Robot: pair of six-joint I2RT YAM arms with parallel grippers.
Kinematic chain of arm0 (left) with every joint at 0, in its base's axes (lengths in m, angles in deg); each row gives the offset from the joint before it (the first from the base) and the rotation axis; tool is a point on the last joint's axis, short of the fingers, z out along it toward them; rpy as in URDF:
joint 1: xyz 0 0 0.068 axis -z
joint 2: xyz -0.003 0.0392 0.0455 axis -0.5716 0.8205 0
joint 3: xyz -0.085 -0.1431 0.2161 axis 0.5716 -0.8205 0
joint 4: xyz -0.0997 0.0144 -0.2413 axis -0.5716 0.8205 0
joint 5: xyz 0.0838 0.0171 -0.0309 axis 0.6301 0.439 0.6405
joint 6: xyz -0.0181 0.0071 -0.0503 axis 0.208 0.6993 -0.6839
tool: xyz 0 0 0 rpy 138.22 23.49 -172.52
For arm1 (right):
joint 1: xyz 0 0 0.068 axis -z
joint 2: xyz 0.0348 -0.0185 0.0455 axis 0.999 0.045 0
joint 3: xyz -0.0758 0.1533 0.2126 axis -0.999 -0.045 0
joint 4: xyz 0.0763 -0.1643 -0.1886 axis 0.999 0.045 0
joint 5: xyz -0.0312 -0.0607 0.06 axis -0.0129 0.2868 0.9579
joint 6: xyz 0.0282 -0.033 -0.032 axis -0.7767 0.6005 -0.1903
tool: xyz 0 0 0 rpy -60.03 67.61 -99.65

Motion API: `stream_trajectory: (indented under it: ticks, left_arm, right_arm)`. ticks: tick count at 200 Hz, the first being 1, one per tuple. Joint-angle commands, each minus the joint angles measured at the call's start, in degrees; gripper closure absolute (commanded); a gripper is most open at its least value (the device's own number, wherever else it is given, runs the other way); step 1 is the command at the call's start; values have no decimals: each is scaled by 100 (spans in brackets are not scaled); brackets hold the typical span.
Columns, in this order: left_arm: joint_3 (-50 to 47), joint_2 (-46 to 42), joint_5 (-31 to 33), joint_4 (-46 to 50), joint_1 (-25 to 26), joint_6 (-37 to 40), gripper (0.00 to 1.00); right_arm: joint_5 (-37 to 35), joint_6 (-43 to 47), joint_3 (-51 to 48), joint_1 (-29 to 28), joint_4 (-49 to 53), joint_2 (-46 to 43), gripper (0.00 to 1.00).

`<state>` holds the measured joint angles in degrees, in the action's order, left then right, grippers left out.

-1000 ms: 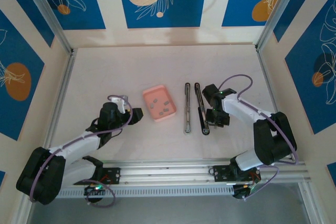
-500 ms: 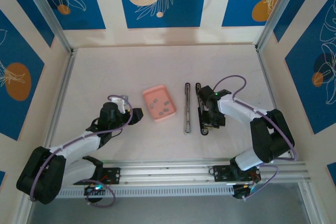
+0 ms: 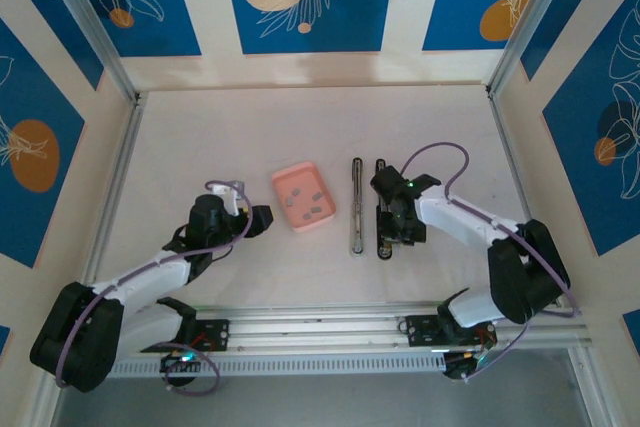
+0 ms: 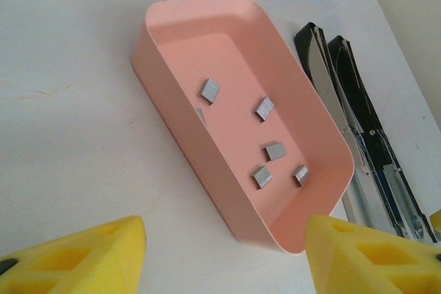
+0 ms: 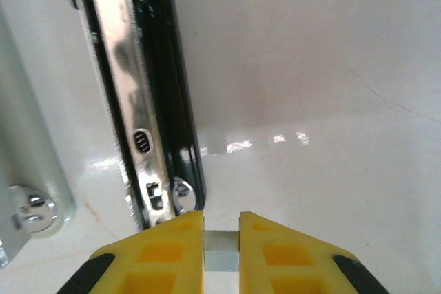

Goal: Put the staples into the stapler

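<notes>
Two staplers lie opened flat at mid-table, a silver one (image 3: 356, 205) beside a black one. My right gripper (image 3: 392, 219) hovers at that black stapler's near part, shut on a small grey strip of staples (image 5: 222, 251) pinched between its yellow fingers (image 5: 169, 246). In the right wrist view, the black and silver stapler (image 5: 141, 101) runs just left of the fingertips. Several more staples (image 4: 275, 151) lie in the pink tray (image 4: 180, 125). My left gripper (image 4: 226, 256) stands open and holds nothing, just short of the tray's near corner.
The pink tray (image 3: 284, 185) sits left of the staplers, with bare table between it and my left gripper (image 3: 262, 217). In the left wrist view the staplers lie beyond the tray. Aluminium rails border the table on the left, right and near sides.
My right gripper has slid left with its strip, from beside the black stapler to over it. The left arm has stayed still.
</notes>
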<state>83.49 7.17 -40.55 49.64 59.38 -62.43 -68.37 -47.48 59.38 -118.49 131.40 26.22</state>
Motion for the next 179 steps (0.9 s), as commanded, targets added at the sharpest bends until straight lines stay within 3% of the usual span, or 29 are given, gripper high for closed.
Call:
stream_trajectory:
  ticks: [1,46,179]
  left_arm:
    - [140,-55,-127,-343,47,209,38]
    - [173,161,-254,-633,75,252,38]
    - [230,291,-212,-598,159,343,38]
  right_arm:
    - [-261,-163,31,-140,10,-430,82]
    - [-423,62,-88,-388,-643,-614,82]
    - [-535,-10,-481,-637,-840,-541,82]
